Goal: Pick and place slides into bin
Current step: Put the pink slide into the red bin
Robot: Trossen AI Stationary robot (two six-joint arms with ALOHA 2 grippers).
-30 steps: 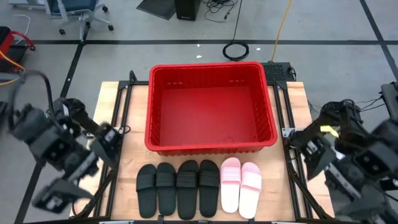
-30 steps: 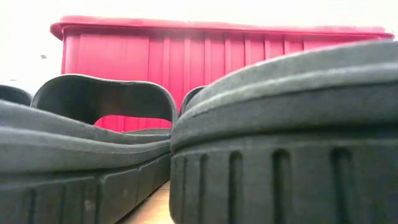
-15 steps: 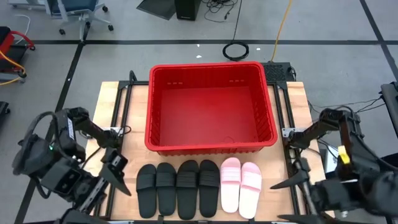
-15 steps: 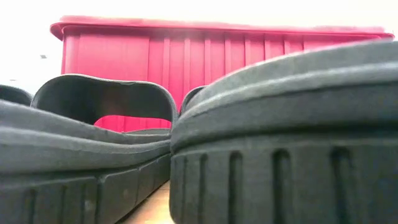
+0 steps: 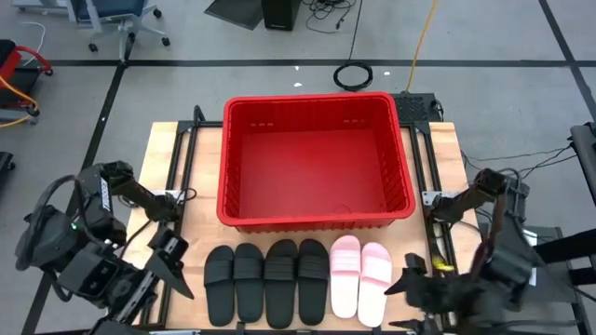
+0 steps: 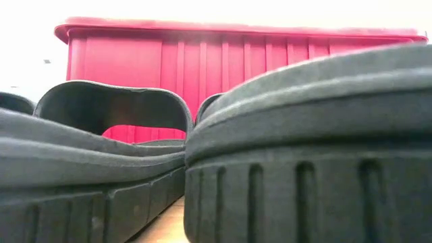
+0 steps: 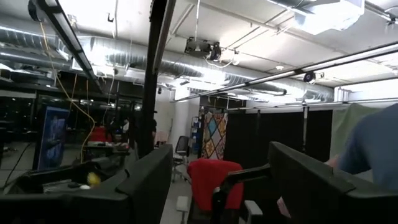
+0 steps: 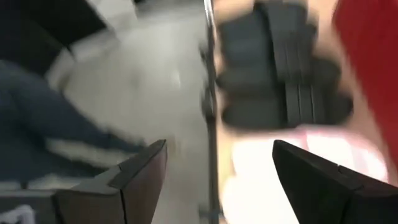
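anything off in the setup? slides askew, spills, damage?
Nothing stands out. Four black slides and two pink slides lie in a tidy row on the table, in front of the upright red bin, which holds nothing. No spill or damage visible.

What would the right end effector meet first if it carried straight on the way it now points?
Probably the pink slides. The open right end effector sits just beside them, pointing across the row, with the black slides farther on. Its height is unclear.

Wooden table (image 5: 177,167): red bin (image 5: 317,217) at far side; six slides (image 5: 296,279) in row along near edge.
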